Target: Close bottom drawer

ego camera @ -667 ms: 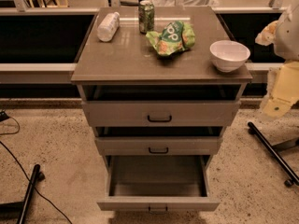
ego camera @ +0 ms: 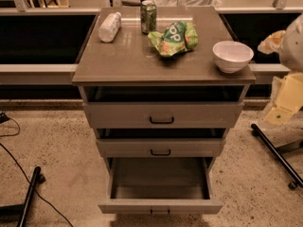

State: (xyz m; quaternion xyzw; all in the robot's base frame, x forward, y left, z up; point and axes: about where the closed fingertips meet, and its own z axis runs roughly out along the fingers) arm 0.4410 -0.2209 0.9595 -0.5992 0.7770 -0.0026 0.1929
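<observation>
Camera view — bottom drawer [ego camera: 160,206] open — gripper [ego camera: 273,41] far right.

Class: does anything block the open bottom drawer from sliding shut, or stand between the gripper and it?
Nothing visible blocks it. The grey-brown, low-fronted bottom drawer has an empty-looking box. The beige gripper hangs at the right edge; between lie speckled floor and a thin black bar lying low on it.
</observation>
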